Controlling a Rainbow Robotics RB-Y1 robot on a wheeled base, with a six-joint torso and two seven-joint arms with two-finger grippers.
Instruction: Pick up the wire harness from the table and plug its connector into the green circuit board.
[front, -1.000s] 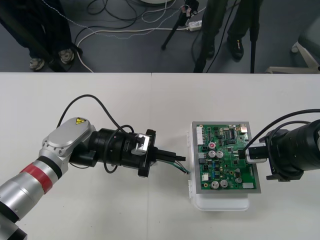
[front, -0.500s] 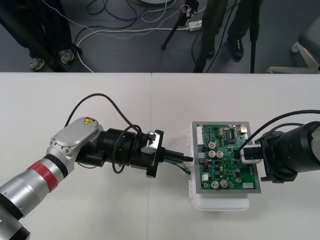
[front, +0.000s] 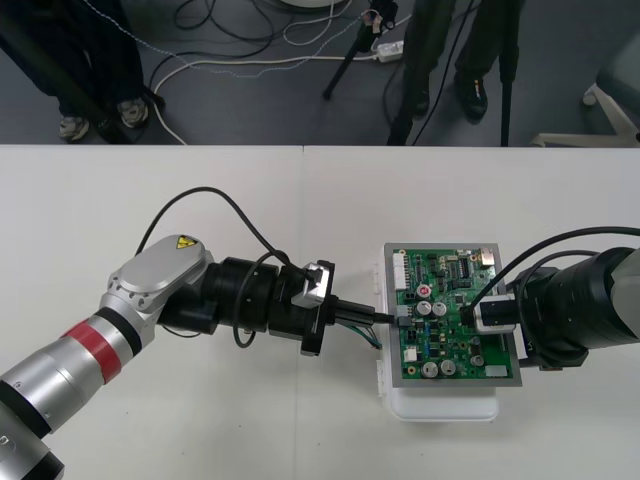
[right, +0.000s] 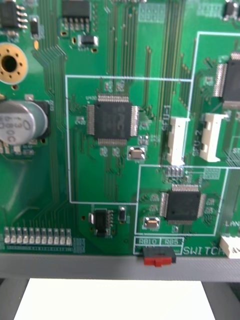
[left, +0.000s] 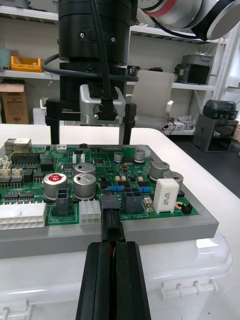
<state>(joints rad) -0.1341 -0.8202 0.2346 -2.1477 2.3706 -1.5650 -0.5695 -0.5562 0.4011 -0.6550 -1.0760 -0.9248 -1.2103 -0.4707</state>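
Between the fingers (left: 100, 280) of the left claw (left: 116, 246), which are clenched together, the wire harness (front: 361, 331) is gripped. A sliver of red wire is seen in the seam, and the small black plug (left: 113, 229) juts out just ahead of the fingertips. The plug is pressed against a black header (left: 111, 202) at the edge of the green circuit board (left: 100, 172) nearest this claw; whether it is fully seated cannot be told. Behind the fingertips, green and black wires are seen trailing under the claw, and where they end cannot be made out.

Beyond the plug, on the side of the board away from the left claw, the right claw (front: 477, 316) is held down just past the board's edge. It is released, its two black fingers (left: 126, 130) standing well apart. Right beside it, black chips (right: 112, 121), white connectors and a red switch (right: 160, 260) at the grey frame are seen close up.

The board is carried on a white base (front: 440, 406), which rests on the plain light surface (front: 250, 200). Beyond the surface's far edge, a strip of dark floor (front: 290, 100) strewn with cables is seen.
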